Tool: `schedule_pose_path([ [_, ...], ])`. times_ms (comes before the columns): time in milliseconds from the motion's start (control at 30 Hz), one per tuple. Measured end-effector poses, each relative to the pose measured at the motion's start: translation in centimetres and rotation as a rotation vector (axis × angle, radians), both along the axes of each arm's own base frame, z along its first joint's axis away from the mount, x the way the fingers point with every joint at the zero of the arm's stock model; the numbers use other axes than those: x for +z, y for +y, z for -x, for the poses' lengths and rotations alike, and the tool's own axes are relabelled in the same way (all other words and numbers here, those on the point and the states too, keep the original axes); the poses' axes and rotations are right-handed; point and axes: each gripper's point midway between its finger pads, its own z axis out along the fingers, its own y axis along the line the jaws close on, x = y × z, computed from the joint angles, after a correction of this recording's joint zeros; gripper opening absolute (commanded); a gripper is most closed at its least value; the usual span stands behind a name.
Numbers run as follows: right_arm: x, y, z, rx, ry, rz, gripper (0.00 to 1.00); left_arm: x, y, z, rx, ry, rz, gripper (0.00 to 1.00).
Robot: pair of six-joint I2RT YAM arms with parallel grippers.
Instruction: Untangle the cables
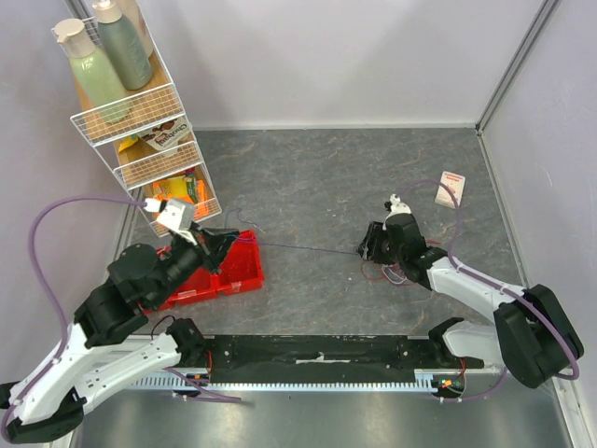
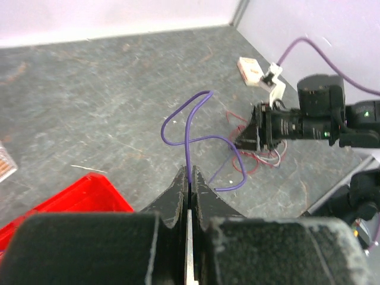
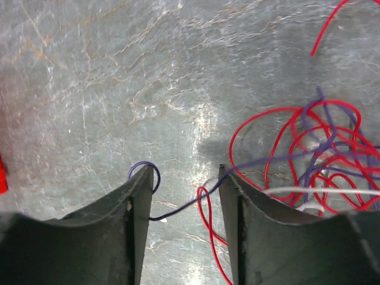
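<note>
My left gripper (image 2: 191, 177) is shut on a dark purple cable (image 2: 196, 133), which loops over the floor toward the right arm. In the top view this cable (image 1: 308, 248) runs taut from my left gripper (image 1: 222, 245) to my right gripper (image 1: 366, 250). My right gripper (image 3: 183, 185) is open just above the floor. The purple cable (image 3: 184, 205) crosses the gap between its fingers, with a small loop at the left finger (image 3: 138, 199). A tangle of red, purple and white cables (image 3: 323, 151) lies to its right. It also shows in the top view (image 1: 392, 273).
A red bin (image 1: 213, 277) lies under my left gripper. A white wire rack (image 1: 140, 121) with bottles and packets stands at the back left. A small white card (image 1: 451, 189) lies on the floor at the back right.
</note>
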Motion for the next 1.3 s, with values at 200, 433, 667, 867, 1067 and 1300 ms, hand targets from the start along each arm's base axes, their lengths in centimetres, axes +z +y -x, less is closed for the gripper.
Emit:
schedule_pose_path([
  [200,0.2,2.4,1.2,0.171,0.011,-0.063,0.91,3.0,3.8,0.3,0.117,-0.065,0.007,0.02],
  [433,4.6,4.8,2.0,0.316,-0.095,-0.198,0.98,6.0,7.3,0.4,0.229,-0.130,-0.005,0.02],
  [667,8.0,5.1,1.4,0.249,-0.132,-0.333,0.98,6.5,8.0,0.5,0.252,-0.142,-0.012,0.02],
  [867,8.2,4.9,1.0,0.202,-0.109,-0.371,0.98,5.7,7.8,0.4,0.249,-0.129,-0.031,0.02],
  [1067,5.8,3.3,1.2,0.203,-0.069,-0.227,0.98,6.6,8.5,0.8,0.251,-0.139,-0.037,0.02],
  [1300,3.8,1.9,1.5,0.200,-0.039,-0.116,0.98,14.3,10.9,1.9,0.284,-0.266,0.025,0.02],
])
